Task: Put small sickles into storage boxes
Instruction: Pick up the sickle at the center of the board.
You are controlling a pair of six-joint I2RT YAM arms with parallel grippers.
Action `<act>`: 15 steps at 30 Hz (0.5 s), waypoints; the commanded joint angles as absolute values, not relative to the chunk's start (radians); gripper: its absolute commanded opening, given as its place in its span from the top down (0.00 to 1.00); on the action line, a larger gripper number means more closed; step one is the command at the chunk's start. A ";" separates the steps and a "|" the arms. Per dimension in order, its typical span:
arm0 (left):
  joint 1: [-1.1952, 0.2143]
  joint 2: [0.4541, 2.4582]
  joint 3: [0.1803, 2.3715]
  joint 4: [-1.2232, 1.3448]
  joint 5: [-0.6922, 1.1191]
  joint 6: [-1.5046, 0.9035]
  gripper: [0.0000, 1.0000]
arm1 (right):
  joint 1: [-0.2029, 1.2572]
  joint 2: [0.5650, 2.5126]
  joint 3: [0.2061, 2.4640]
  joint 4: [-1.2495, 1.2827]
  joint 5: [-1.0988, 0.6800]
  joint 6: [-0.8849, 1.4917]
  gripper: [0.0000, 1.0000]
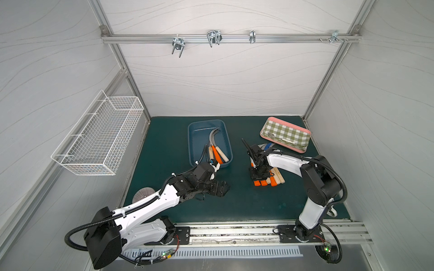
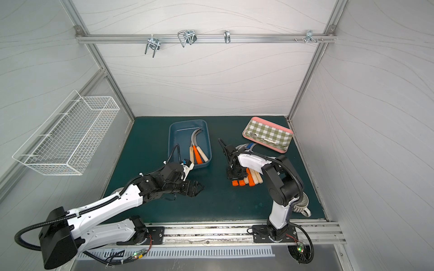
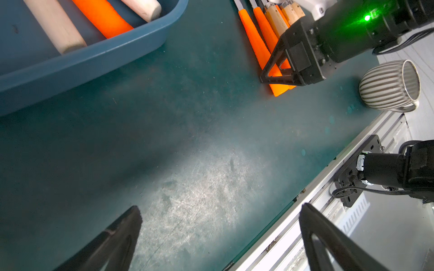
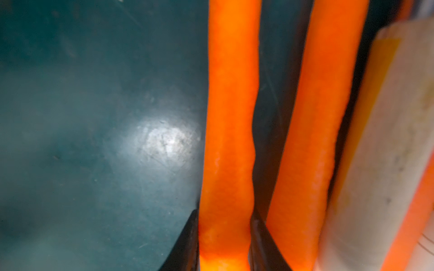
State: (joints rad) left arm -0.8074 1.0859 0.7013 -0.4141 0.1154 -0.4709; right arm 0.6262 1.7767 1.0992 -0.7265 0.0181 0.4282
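Observation:
The dark blue storage box (image 1: 193, 145) (image 2: 173, 137) (image 3: 94, 61) holds three small sickles (image 1: 215, 150) (image 2: 196, 151), their handles toward the front. Several more small sickles (image 1: 273, 179) (image 2: 252, 178) (image 3: 257, 40) lie side by side on the green mat to its right, blades toward the checked tray. My right gripper (image 1: 257, 179) (image 2: 234, 179) (image 4: 224, 212) points down at that row's left end. Its jaws press both sides of one orange handle (image 4: 231, 117), which lies on the mat. My left gripper (image 1: 224, 187) (image 2: 198, 187) (image 3: 220, 208) hovers open and empty over bare mat, in front of the box.
A green-checked, pink-rimmed tray (image 1: 285, 135) sits at the back right. On the left wall hangs a white wire basket (image 1: 98, 140). A ribbed grey mug (image 3: 389, 84) (image 2: 303, 204) lies near the right arm's base. Metal hooks (image 1: 213, 38) hang on the rear rail.

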 commanded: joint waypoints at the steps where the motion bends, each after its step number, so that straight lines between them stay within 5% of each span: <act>1: -0.813 1.089 0.754 -0.408 0.098 -0.462 0.01 | 0.640 1.786 1.140 -0.754 0.014 0.413 0.88; 15: -0.813 1.098 0.817 -0.476 0.046 -0.442 0.01 | 0.650 1.773 1.268 -0.820 0.000 0.420 0.88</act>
